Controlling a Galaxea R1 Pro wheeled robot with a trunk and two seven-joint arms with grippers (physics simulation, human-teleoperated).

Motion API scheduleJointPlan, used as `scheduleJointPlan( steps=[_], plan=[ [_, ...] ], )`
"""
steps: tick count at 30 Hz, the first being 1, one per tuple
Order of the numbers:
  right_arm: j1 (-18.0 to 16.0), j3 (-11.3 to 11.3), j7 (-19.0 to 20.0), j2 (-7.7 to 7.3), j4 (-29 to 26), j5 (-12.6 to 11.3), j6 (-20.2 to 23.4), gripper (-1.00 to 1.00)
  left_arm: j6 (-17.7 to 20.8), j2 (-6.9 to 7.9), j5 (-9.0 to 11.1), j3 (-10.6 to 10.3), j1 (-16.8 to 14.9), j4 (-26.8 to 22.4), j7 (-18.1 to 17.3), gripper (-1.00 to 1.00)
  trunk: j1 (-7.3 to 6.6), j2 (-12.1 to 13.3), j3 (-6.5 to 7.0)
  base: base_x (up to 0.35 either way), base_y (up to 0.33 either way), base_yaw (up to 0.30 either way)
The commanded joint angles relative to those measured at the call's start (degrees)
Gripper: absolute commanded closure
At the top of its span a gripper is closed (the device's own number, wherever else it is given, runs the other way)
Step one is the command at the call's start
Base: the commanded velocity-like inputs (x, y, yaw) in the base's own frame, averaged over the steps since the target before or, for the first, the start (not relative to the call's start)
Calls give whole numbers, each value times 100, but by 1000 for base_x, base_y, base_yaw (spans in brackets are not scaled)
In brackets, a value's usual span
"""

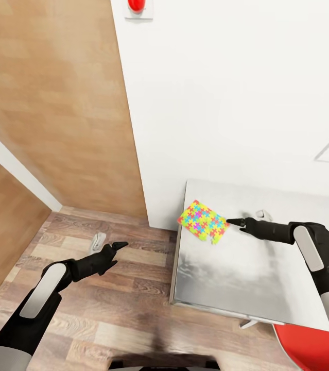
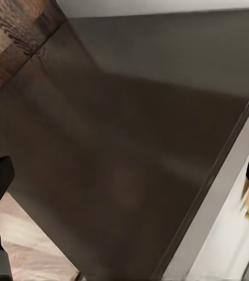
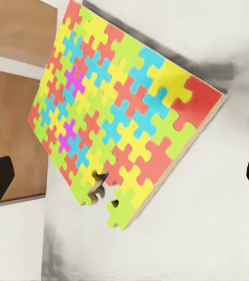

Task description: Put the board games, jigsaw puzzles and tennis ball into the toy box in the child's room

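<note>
1. A white wall (image 1: 236, 93) rises ahead with a wood-panelled door or wall face to its left, and plank floor (image 1: 113, 299) runs below; a light grey table (image 1: 236, 278) stands against the wall on the right
2. Over at the left, the left gripper (image 1: 114, 249) hangs above bare floor, well apart from the table; in its wrist view the fingertips sit at opposite edges, so the claw is spread and holds nothing. I judge it is parked out of the way
3. One jigsaw puzzle (image 1: 203, 221) lies flat near the table's far left corner, close to the left edge, with a notch of missing pieces on one side
4. The right gripper (image 1: 235, 222) points at the puzzle's right side, just beside it, fingers spread wide and empty, seemingly lined up for a grasp
5. Open tabletop stretches toward me; a thin flat square likely needs sliding to an edge
</note>
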Motion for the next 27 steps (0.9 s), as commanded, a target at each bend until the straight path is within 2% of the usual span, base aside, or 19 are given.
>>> scheduleJointPlan(
  steps=[1, 12, 27],
  plan=[
    [-4, -9, 56, 1, -1, 50, 23, -100, 0, 4, 59, -8, -3, -7, 54, -100, 1, -9, -8, -148, 0, 0],
    [15, 12, 49, 14, 7, 52, 23, -100, -5, 3, 57, -6, -3, -11, 57, -100, 1, -9, -8, -98, 0, 0],
    [-38, 23, 27, 187, 330, 82, 23, -100, -6, 5, 56, -6, -3, -9, 57, -100, 1, -9, -8, -16, 0, 0]
  ],
)
